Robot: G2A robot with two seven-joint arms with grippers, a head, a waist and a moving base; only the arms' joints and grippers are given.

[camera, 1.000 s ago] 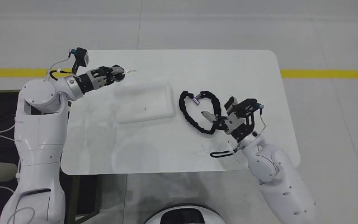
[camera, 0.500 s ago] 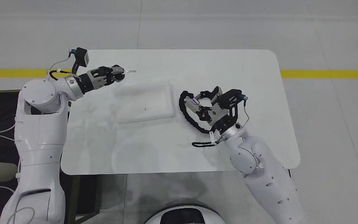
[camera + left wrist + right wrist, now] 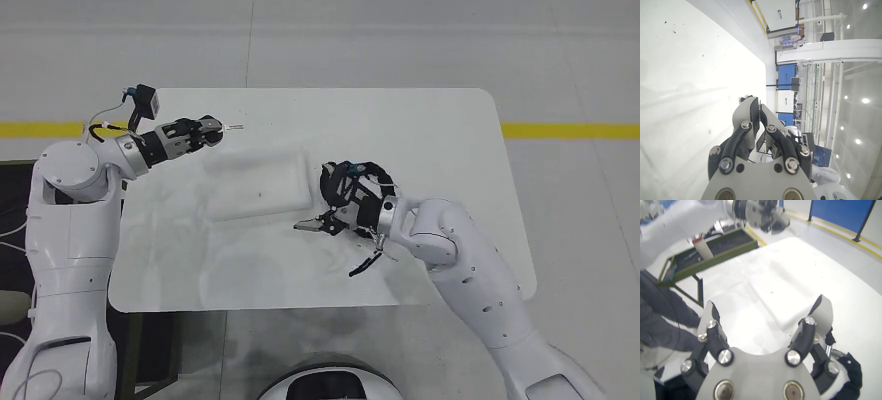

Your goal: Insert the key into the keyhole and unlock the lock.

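L pincer [image 3: 210, 129]: pinched tight on key [image 3: 233, 128], over tabletop [image 3: 430, 130] far corner on L side; blade sticks out past tips.
Key: thin metal, betw. pads [image 3: 759, 111]; well apart from lock.
R pincer [image 3: 314, 224]: spread wide, holding nothing, raised by near corner of foam pad [image 3: 255, 182].
Lock [image 3: 345, 178]: black sleeved chain loop on tabletop just beside pad, partly under R wrist.

Table [image 3: 420, 120]: white, rounded corners.
Pad [image 3: 258, 183]: white, rectangular, flat on table, left of centre.
Lock [image 3: 329, 183]: black loop on table, just beside pad's right edge, partly hidden.
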